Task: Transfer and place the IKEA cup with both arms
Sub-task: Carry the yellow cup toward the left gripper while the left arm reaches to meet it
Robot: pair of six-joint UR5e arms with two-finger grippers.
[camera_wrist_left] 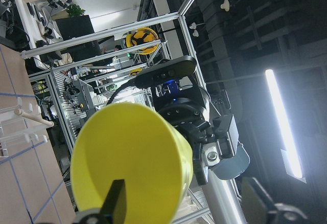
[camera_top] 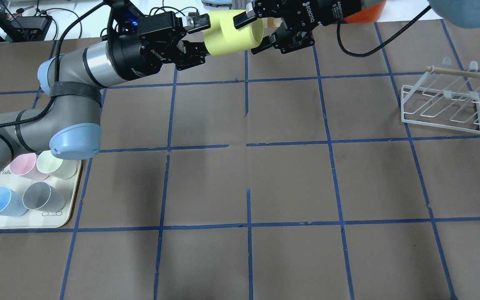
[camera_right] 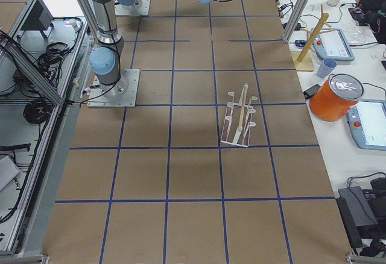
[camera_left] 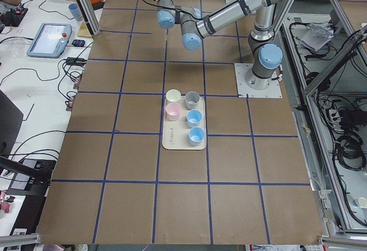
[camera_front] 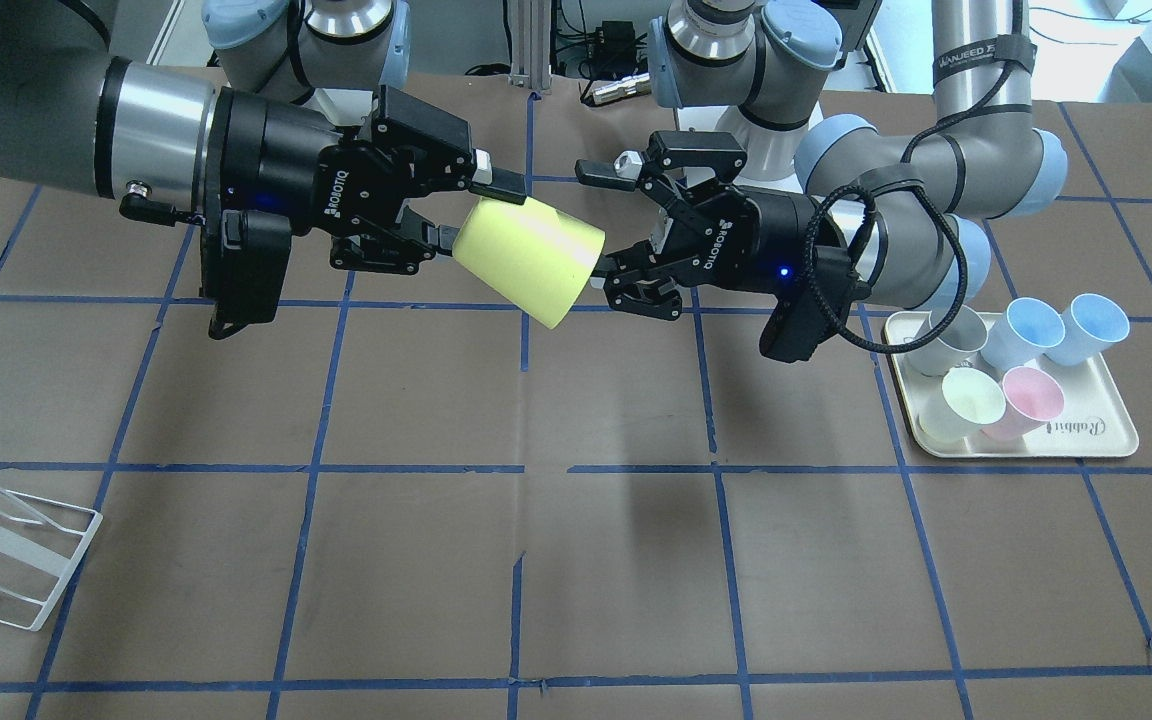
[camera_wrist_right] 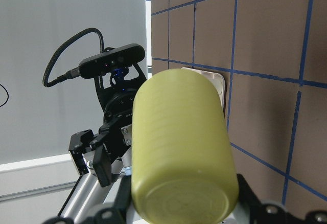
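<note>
Yellow cup (camera_wrist_right: 181, 147) hung sideways above the table (camera_front: 576, 560), well apart from the tray (camera_front: 1101, 440). The right tool (camera_front: 481, 214) pinched its base. The left tool (camera_front: 591, 222) gaped wide at the rim, probably so the left arm could take it.

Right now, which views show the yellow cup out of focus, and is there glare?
Left wrist view: the IKEA cup is blurred, a strip light glares. Right wrist view: cup soft. Front-facing view: cup sharp, faint shadows on the table.
</note>
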